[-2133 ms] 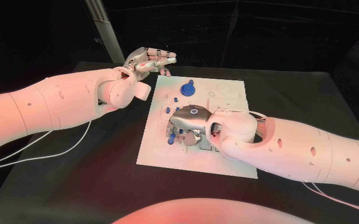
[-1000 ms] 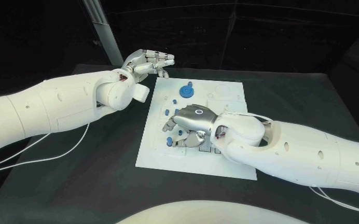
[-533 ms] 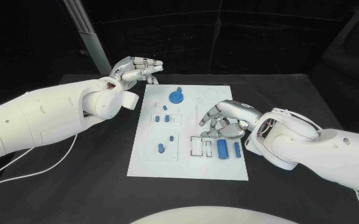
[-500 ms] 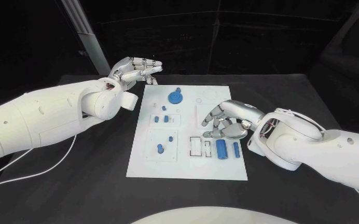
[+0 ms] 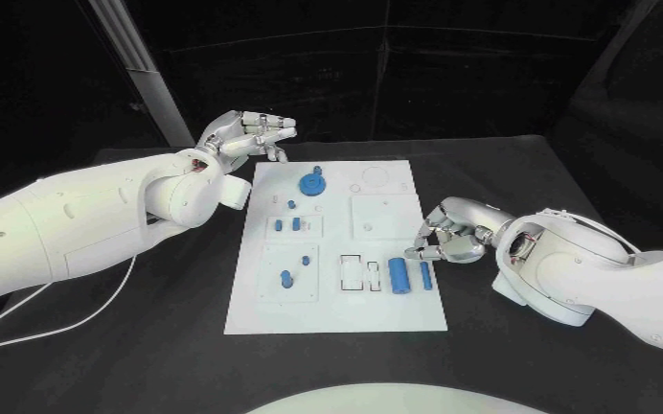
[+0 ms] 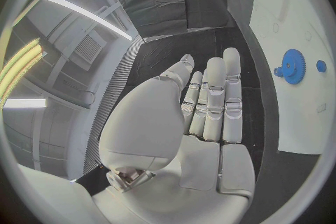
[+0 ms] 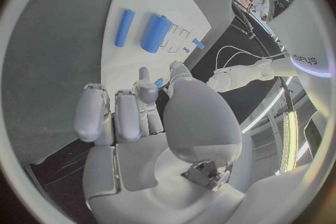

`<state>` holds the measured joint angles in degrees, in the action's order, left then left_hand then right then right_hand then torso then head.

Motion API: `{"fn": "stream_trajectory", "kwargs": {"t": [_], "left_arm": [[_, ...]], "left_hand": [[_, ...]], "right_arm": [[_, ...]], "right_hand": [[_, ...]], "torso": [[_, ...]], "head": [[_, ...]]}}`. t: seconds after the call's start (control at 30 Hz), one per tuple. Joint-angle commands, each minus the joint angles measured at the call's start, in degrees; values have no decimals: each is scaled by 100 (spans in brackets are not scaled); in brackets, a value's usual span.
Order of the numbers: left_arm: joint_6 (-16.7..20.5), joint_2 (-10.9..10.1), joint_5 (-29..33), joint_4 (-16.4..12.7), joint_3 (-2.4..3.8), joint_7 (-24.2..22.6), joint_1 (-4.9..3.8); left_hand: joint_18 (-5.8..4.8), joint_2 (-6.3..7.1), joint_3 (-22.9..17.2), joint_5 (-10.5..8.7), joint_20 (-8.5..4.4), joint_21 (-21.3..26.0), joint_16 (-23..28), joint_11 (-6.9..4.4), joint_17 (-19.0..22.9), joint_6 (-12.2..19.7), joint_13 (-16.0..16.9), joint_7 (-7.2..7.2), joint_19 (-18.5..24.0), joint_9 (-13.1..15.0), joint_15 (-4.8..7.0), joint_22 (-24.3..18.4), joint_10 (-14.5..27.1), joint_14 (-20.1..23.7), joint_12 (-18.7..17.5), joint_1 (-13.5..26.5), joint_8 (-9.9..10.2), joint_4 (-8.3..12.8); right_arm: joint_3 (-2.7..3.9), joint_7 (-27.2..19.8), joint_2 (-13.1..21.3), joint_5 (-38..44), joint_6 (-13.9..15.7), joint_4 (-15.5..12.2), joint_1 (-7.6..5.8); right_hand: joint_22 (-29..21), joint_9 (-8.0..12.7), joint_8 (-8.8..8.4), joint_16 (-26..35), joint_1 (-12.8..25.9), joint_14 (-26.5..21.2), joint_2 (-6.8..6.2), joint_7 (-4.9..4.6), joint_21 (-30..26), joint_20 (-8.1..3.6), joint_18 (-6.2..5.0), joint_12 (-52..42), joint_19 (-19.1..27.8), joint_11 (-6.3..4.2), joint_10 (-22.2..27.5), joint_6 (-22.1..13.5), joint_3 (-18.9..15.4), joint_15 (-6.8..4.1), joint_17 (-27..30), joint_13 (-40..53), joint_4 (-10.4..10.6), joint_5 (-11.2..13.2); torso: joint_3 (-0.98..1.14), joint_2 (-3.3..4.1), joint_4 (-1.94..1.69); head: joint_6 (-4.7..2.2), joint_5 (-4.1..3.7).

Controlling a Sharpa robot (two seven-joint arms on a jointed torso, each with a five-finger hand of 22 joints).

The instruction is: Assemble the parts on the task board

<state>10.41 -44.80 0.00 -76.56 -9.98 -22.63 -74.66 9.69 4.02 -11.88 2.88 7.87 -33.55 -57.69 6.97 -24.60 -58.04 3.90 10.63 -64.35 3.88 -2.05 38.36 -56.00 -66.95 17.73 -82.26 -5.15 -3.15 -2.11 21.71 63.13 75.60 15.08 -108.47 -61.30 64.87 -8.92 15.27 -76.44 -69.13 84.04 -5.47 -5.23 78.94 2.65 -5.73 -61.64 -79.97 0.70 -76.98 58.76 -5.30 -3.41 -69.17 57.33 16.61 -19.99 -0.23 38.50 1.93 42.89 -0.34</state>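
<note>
On the table: the task board (image 5: 394, 313) lies between my two arms, on the black table (image 5: 166, 337).
Right hand: my right hand (image 5: 452, 234) sits at the board's right edge, just beside the two blue cylinders (image 5: 398, 275); its fingers are curled in and I see nothing in them.
Left hand: my left hand (image 5: 249, 136) hangs beyond the board's far left corner, fingers bent together, holding nothing.
Parts: the blue gear (image 5: 312, 183) stands near the far edge; small blue pieces (image 5: 286, 226) lie on the board's left half.
Step in hand: between placements, I judge; neither hand carries a part.
Next move: pick one loose piece and open the fingers over it before closing.
</note>
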Motion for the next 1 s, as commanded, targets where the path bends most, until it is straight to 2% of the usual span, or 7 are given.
{"fn": "stream_trajectory", "kwargs": {"t": [0.03,0.13,0.27,0.43,0.57,0.8,1.0], "left_arm": [[-41,-20,18,-19,0,-27,-9],[-38,-37,18,-27,-2,-28,-9],[-34,-50,18,-43,-3,-28,-9],[-42,-68,18,-60,-4,-40,-9],[-44,-79,18,-71,-4,-45,-9],[-46,-91,18,-76,-4,-39,-9],[-46,-104,18,-76,-4,-34,-9]], "left_hand": [[78,-34,-35,24,-5,36,39,14,10,24,-8,35,-31,-5,-6,-10,15,17,40,-9,-21,-12],[78,-35,-37,24,-4,38,39,15,14,23,-8,37,-32,-4,-8,-13,16,17,45,-1,-26,-15],[78,-53,-56,26,-4,41,38,15,19,22,-8,36,-35,-3,-8,-16,18,16,50,-10,-34,-11],[77,-43,-53,23,-2,44,37,18,23,29,-9,40,-37,-3,-10,-20,23,16,54,6,-36,-15],[77,-39,-51,23,-2,45,37,18,24,31,-9,41,-37,-3,-10,-21,24,16,56,11,-37,-16],[77,-39,-51,23,-2,45,37,18,24,31,-9,41,-37,-3,-10,-21,24,16,56,11,-37,-16],[77,-39,-51,23,-2,45,37,18,24,31,-9,41,-37,-3,-10,-21,24,16,56,11,-37,-16]], "right_arm": [[-1,622,-57,387,-435,-33,29],[-1,786,-138,581,-562,-16,73],[-2,948,-239,746,-625,13,161],[-4,1046,-402,845,-578,81,260],[-4,1095,-557,894,-519,143,333],[-4,1198,-718,1032,-423,232,381],[-3,1286,-854,1187,-562,299,392]], "right_hand": [[2,-45,82,-204,32,337,86,-2,-21,15,91,-310,21,-1,-123,-71,-104,-17,-274,367,-1,25],[116,-127,187,-434,61,375,133,13,33,-1,109,-646,-33,-13,-230,-79,-219,-19,-599,768,0,29],[393,-212,255,-682,105,419,178,2,171,-5,161,-1043,-157,-11,-380,-177,-346,-9,-958,1235,3,33],[436,-275,298,-741,196,419,171,-16,194,8,168,-1139,-172,5,-395,-265,-454,6,-1038,1371,13,248],[450,-294,315,-759,228,421,167,-19,201,12,170,-1174,-176,8,-406,-282,-479,9,-1065,1417,17,274],[454,-312,331,-782,264,425,160,-21,204,15,170,-1200,-177,11,-415,-296,-500,12,-1099,1454,19,295],[490,-332,351,-818,264,433,161,-20,221,18,177,-1235,-190,11,-429,-305,-506,14,-1157,1499,10,306]], "torso": [[-3,4,1],[-7,4,2],[-8,13,-15],[-1,8,8],[-2,14,4],[-3,11,-11],[-5,14,-3]], "head": [[-1,-12],[7,-9],[18,-15],[29,11],[41,13],[50,39],[59,54]]}}
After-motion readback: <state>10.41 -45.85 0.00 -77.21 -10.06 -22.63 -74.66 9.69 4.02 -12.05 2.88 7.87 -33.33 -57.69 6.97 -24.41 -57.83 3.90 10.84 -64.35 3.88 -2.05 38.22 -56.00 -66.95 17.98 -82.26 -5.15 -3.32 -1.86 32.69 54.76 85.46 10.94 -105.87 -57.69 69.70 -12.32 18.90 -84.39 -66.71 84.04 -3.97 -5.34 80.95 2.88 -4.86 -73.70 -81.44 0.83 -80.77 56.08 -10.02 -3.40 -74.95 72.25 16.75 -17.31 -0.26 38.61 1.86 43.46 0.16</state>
